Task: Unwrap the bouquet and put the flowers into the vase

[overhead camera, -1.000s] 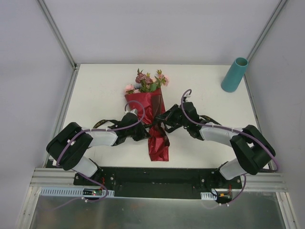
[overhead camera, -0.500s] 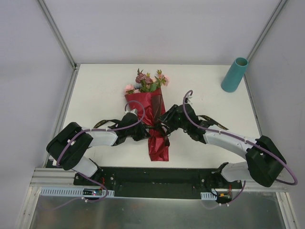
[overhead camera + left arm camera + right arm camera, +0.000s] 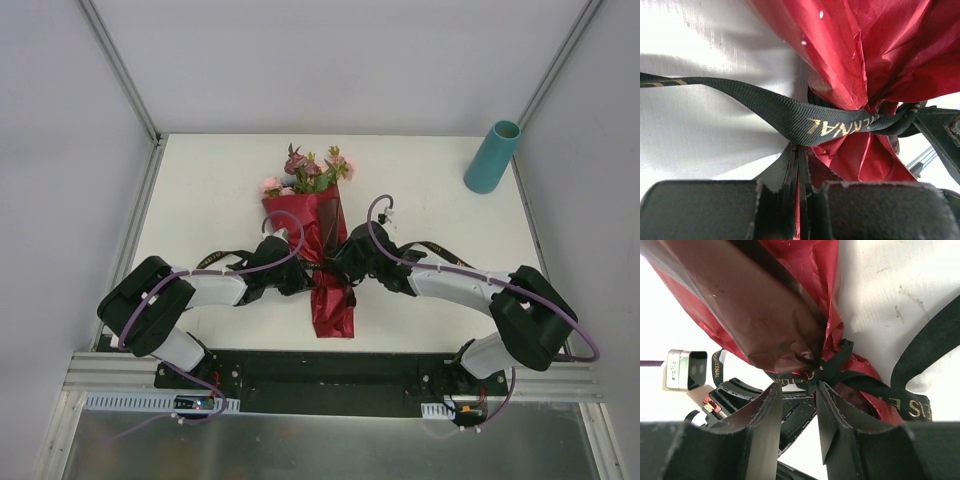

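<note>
White tabletop (image 3: 200,200), grey walls | bouquet (image 3: 318,235) lies at frame centre with its wrap on, flowers (image 3: 312,168) toward the top; vase (image 3: 491,157) upper right, well apart | left pincer (image 3: 799,197) clamped on the black ribbon (image 3: 790,117) beside the tie | right pincer (image 3: 799,395) has its jaws parted at the knot (image 3: 826,367) | step: untying; next, the right likely must close on a strand and pull against the left's hold

Table (image 3: 210,190): white, faint scuffs.
Rail (image 3: 105,372): aluminium, along the near edge.
Struts (image 3: 120,70): two, meeting the far corners.
</note>
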Controlling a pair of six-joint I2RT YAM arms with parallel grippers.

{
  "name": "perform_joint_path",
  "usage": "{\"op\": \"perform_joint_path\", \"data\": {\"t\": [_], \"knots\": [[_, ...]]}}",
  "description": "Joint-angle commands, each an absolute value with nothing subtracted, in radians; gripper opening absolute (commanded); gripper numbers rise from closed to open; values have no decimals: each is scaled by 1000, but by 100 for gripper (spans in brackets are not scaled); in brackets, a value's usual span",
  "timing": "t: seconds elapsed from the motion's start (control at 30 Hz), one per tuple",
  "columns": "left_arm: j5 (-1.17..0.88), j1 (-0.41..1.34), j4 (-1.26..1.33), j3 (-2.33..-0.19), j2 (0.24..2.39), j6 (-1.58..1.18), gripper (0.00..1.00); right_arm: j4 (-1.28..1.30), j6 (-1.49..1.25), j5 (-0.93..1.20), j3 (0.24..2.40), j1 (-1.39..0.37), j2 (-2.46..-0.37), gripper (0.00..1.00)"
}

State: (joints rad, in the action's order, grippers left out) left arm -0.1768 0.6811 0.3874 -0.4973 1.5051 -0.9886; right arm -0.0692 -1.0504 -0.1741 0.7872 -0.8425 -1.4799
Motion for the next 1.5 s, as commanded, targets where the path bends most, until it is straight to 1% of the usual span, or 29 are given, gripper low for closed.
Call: {"op": "perform_joint_path", "data": {"t": [0.0, 0.5, 0.53, 0.67, 0.73, 0.8, 0.83, 1.23, 1.37, 1.4, 1.47], "knots": [[-169, 689, 370, -488, 1506, -986, 0, -49, -1100, -229, 828, -848, -1480, 39], [-173, 689, 377, -488, 1508, -986, 0, -6, -1149, -250, 874, -850, -1583, 38], [-173, 689, 377, -488, 1509, -986, 0, -5, -1150, -252, 877, -848, -1589, 36], [-172, 690, 377, -485, 1509, -986, 0, -5, -1154, -265, 876, -845, -1592, 22], [-169, 690, 376, -483, 1509, -986, 0, -6, -1150, -262, 873, -838, -1589, 14], [-164, 690, 377, -480, 1508, -986, 0, -5, -1149, -265, 865, -827, -1577, 1], [-163, 690, 377, -480, 1508, -986, 0, -5, -1144, -267, 861, -821, -1563, 0], [-155, 689, 354, -483, 1506, -982, 0, -6, -959, -413, 799, -770, -1405, 0], [-160, 690, 354, -485, 1505, -980, 0, -38, -943, -327, 796, -769, -1394, 0], [-158, 690, 353, -485, 1503, -980, 0, -25, -962, -302, 801, -770, -1394, 7], [-160, 687, 354, -486, 1502, -980, 0, 41, -1046, -270, 819, -772, -1404, 27]]}}
